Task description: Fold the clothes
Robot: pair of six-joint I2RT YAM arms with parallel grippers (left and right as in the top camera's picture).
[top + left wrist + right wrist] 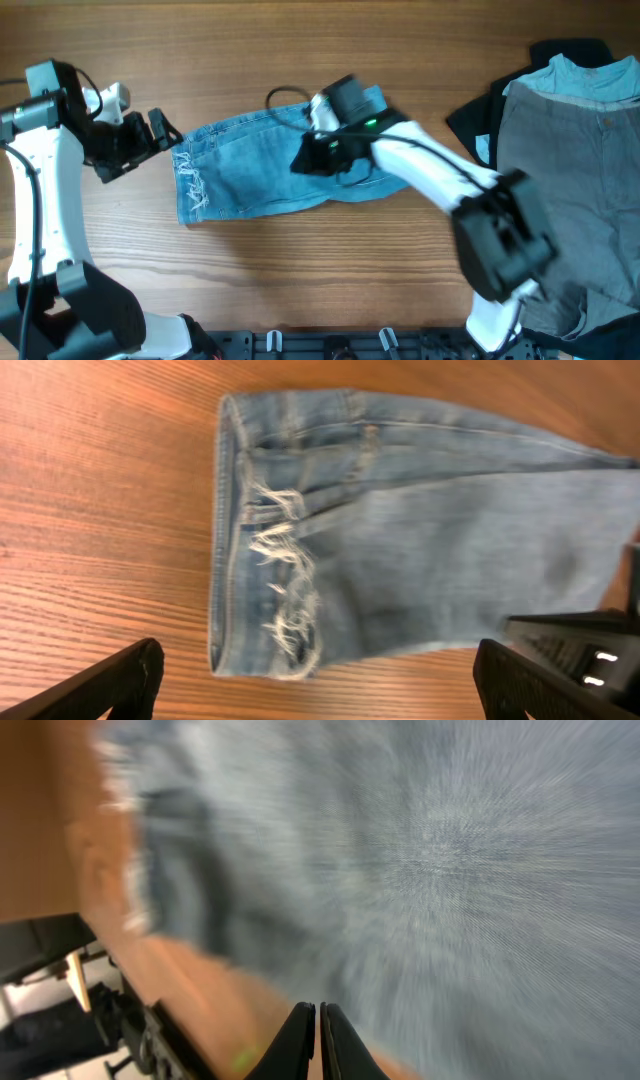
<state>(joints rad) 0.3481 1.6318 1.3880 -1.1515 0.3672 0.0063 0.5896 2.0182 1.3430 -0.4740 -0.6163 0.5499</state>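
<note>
The pair of light blue denim jeans [260,165] lies as a folded oblong at the centre of the brown wooden surface [300,290], with its white frayed leg hems [285,595] at the 9 o'clock end. The right tool [322,155] sits over the 2 o'clock part of the denim. Its wrist view is heavily blurred but shows the fingers together, with no cloth visible between them. The left tool [160,130] hovers just off the 9 o'clock edge, fingers wide apart, empty and clear of the cloth. Judgement: the step in hand is a flattening or closing pass on a nearly finished fold. To do it well, the right tool should bear down lightly and run along the layers rather than across them, so the upper layer does not ruck. The left tool should take the full thickness at the hem end to anchor it. The lower edge runs aslant, so squaring is advised. The grey trousers [580,190] and black garment [470,120] at 3 o'clock lie well apart.
</note>
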